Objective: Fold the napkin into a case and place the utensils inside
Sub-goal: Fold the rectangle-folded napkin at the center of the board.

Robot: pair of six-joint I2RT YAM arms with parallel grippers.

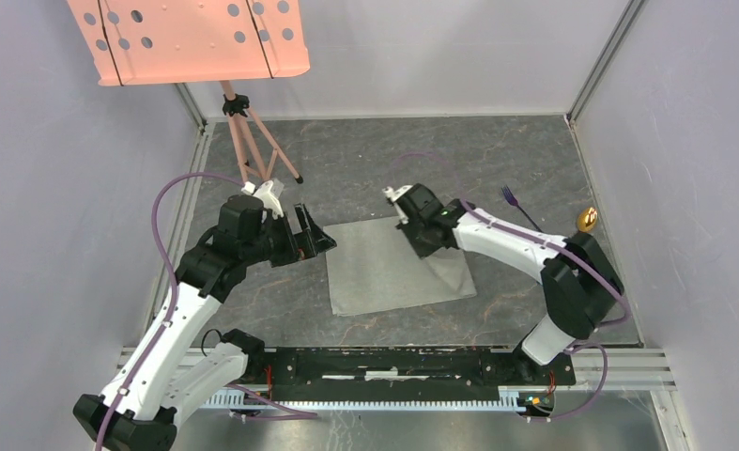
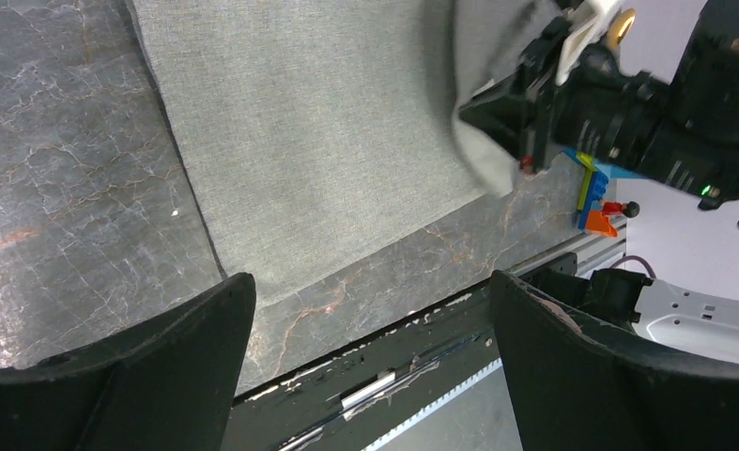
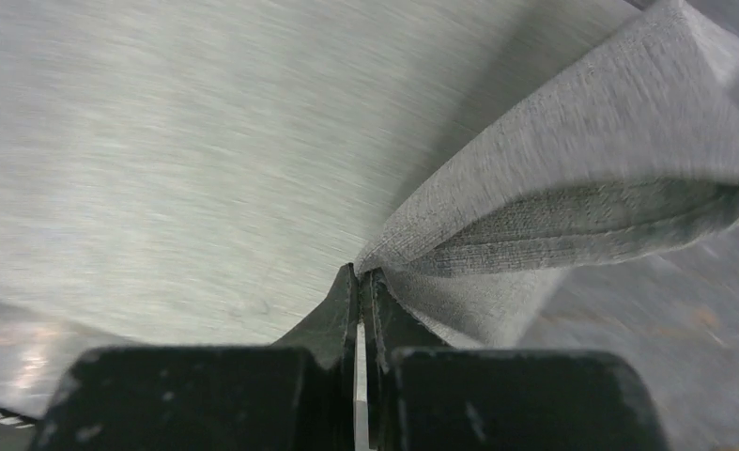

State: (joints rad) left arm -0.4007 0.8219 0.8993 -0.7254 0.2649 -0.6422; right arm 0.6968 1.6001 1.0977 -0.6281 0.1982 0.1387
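The grey napkin (image 1: 384,272) lies flat mid-table, with its right part lifted into a fold. My right gripper (image 1: 423,250) hangs over that side, shut on the raised cloth edge. In the right wrist view the right gripper (image 3: 361,272) pinches the napkin (image 3: 581,188) at its fold. My left gripper (image 1: 316,233) stands open beside the napkin's far left corner, holding nothing. From the left wrist, the left gripper (image 2: 373,319) is wide apart above the near table edge, the napkin (image 2: 318,141) beyond it. The purple fork (image 1: 513,199) and gold-bowled spoon (image 1: 587,220) lie at the right.
A salmon-pink perforated panel (image 1: 192,38) on a tripod (image 1: 257,141) stands at the back left. A black rail (image 1: 393,362) runs along the near edge. Colourful toy blocks (image 2: 592,193) sit near the right arm's base. Walls close in the table's sides.
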